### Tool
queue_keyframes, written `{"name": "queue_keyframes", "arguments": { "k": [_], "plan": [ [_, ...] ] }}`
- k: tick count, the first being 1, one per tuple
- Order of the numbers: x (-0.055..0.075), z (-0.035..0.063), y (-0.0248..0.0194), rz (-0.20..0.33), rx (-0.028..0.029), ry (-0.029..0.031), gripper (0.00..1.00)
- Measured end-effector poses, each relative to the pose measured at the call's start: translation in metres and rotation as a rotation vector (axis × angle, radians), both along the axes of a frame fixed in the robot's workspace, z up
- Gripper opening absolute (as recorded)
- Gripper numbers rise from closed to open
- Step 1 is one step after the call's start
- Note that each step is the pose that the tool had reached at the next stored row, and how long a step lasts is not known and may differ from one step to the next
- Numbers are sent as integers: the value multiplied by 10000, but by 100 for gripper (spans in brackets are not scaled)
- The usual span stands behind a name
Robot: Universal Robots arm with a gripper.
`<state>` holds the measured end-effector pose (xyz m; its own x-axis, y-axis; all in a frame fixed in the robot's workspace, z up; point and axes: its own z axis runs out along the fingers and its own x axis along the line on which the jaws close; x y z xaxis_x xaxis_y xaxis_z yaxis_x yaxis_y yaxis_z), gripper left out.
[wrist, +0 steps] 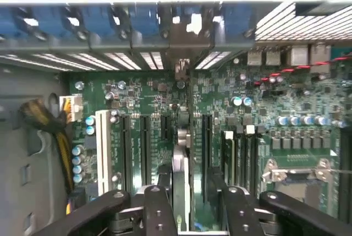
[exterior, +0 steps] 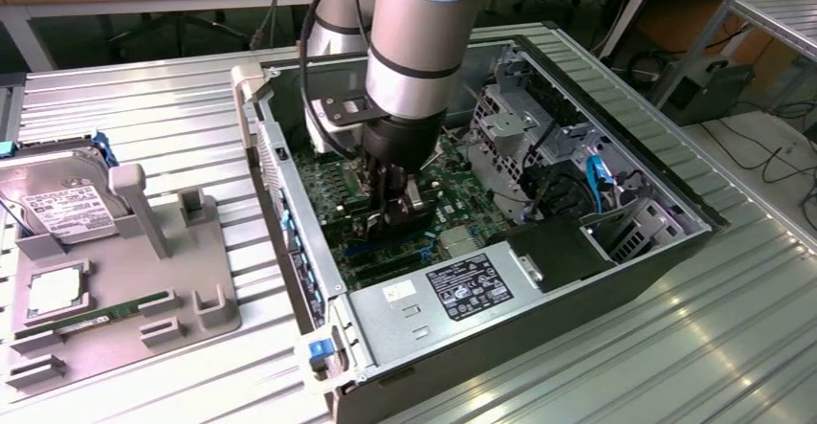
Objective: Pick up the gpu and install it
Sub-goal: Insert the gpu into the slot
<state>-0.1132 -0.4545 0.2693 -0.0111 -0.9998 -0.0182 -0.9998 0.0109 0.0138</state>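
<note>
We look down on the green motherboard (wrist: 165, 115) inside the case. The gpu (wrist: 180, 184) stands on edge in a slot, seen as a thin strip between our hand's (wrist: 187, 203) two black fingers (wrist: 159, 208), which stand apart with gaps either side. A white slot (wrist: 103, 151) lies beside black ones. Yellow cables (wrist: 55, 131) run along the grey wall.

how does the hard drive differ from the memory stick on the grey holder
The hard drive is boxy and silver with a white label; the memory stick is slim, long and green. The hard drive is far bulkier than the memory stick. Both sit on the grey holder.
</note>
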Motion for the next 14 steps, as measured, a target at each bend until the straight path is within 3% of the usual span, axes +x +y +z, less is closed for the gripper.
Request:
{"name": "queue_keyframes", "arguments": {
  "k": [2, 6, 8, 9, 11, 14],
  "plan": [
    [0, 99, 0, 0, -2, 14, 40],
    [0, 164, 0, 0, -1, 39, 38],
    [0, 164, 0, 0, 0, 39, 20],
    [0, 164, 0, 0, 0, 39, 20],
    [0, 165, 0, 0, -2, 40, 11],
    [0, 165, 0, 0, -2, 40, 11]
  ]
}}
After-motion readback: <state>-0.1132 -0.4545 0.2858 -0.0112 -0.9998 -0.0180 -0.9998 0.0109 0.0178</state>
